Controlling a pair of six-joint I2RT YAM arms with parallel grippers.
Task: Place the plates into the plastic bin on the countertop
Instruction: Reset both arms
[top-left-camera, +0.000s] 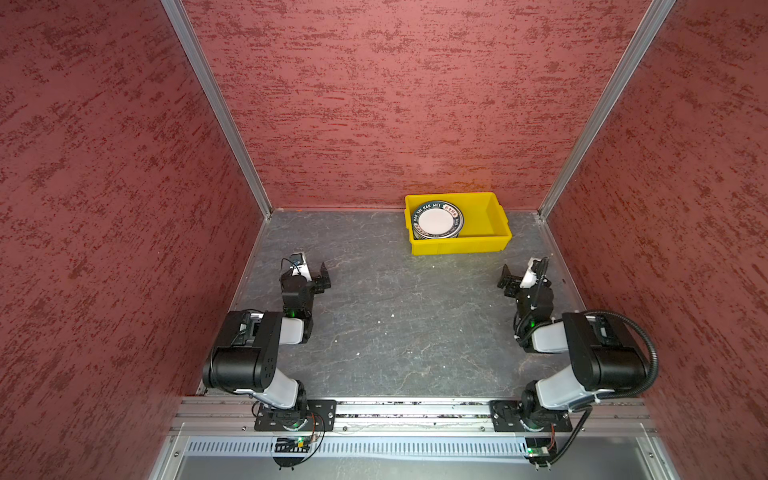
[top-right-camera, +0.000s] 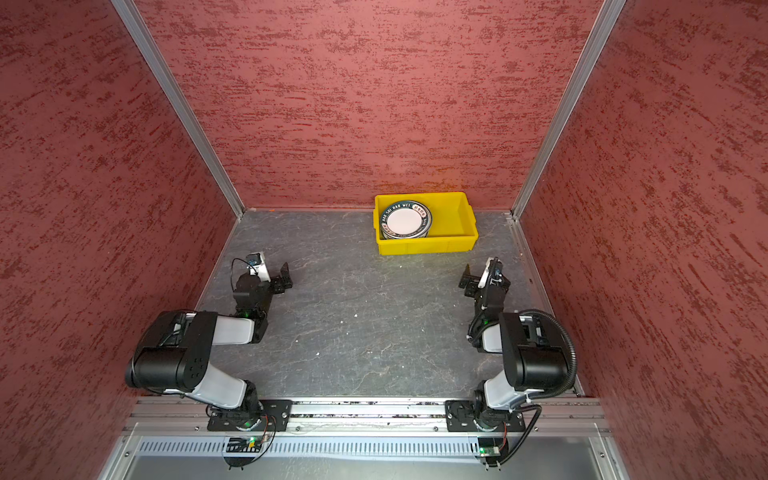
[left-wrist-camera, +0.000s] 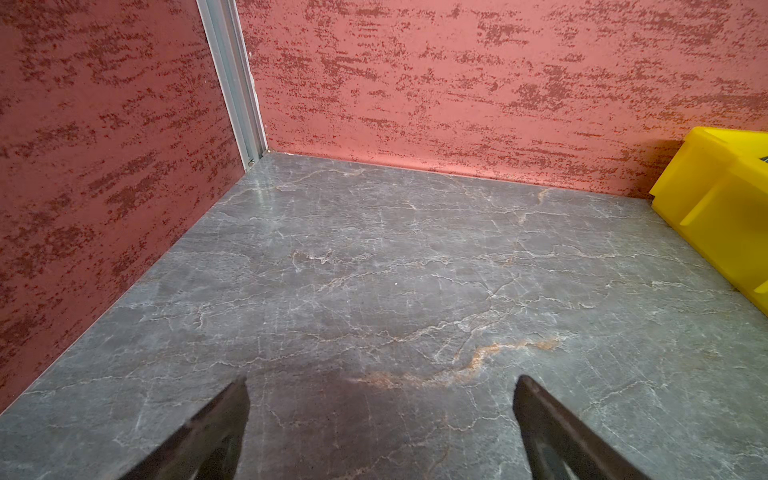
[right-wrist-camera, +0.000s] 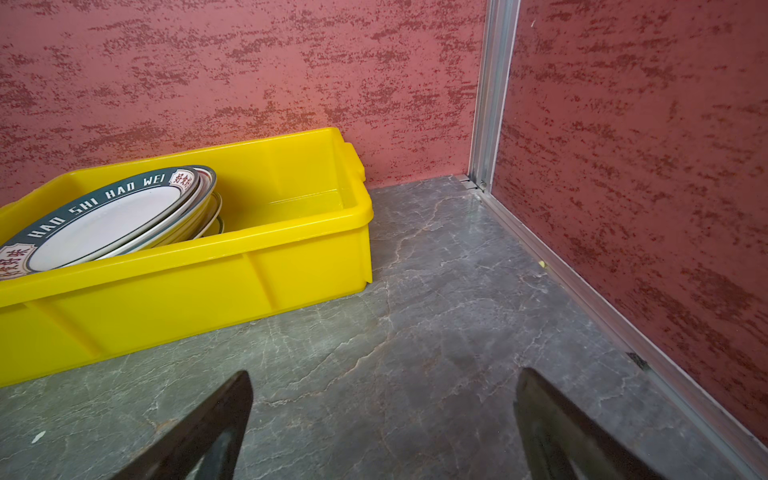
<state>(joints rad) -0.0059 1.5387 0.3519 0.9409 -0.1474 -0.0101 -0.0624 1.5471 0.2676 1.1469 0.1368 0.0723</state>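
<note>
"Progress, starting from the left?"

"Left gripper (left-wrist-camera: 380, 384) has its jaws spread wide with nothing between them, low over bare countertop (top-left-camera: 395, 316). Nothing lies loose on the slab in both top views."

"And the plates (top-left-camera: 436, 220)?"

"Stacked in the left half of the plastic bin (top-left-camera: 486, 210), which sits against the back wall; its right half is empty. Right gripper (right-wrist-camera: 382, 376), near the bin's front right corner, is likewise spread and empty. I'd judge the job finished — nothing left to fetch."

Left fingers (left-wrist-camera: 212, 432) and right fingers (right-wrist-camera: 210, 432) spread wide, empty.
</note>
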